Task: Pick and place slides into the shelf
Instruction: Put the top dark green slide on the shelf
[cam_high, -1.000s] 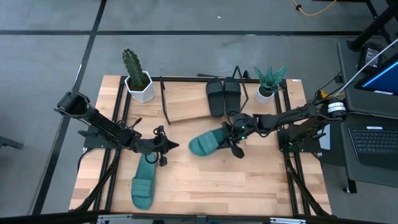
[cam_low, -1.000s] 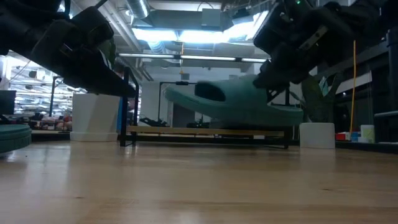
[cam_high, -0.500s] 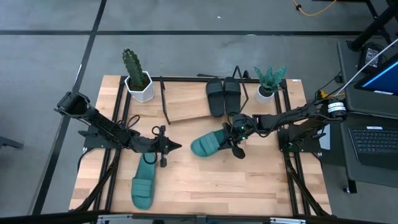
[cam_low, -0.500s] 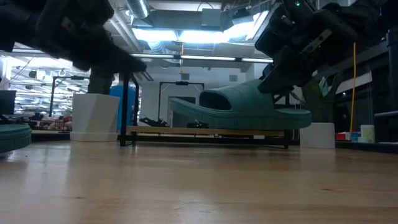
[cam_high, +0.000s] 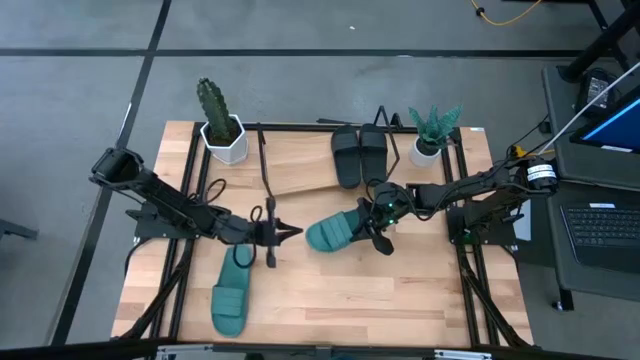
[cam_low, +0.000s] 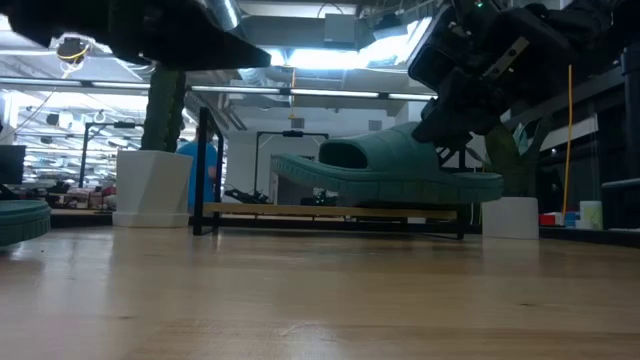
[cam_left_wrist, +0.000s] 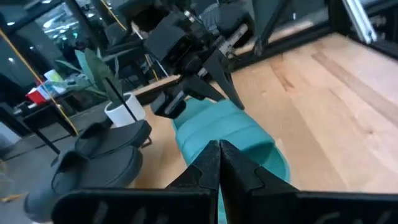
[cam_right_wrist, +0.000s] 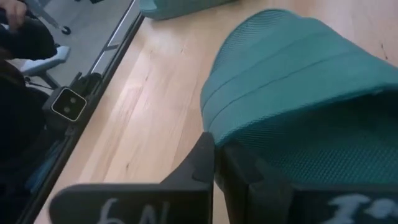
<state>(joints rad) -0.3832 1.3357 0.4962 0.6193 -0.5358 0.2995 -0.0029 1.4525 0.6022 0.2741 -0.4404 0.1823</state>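
While it hangs above the table | teal green rubber slide with wide ribbed strap (cam_high: 336, 230) | right gripper (cam_high: 381, 224) pinches its strap edge | left gripper (cam_high: 280, 233) clenched, empty

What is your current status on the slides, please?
Right gripper shut on teal slide, lifted off table. Left gripper shut, empty, nearby. Black pair on shelf.

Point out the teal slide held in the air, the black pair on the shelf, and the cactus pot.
Held teal slide (cam_high: 328, 232): high view, on its toe end.
Black pair (cam_high: 358, 153): high view, where the two straps meet.
Cactus pot (cam_high: 224, 139): high view, on the white pot's rim.
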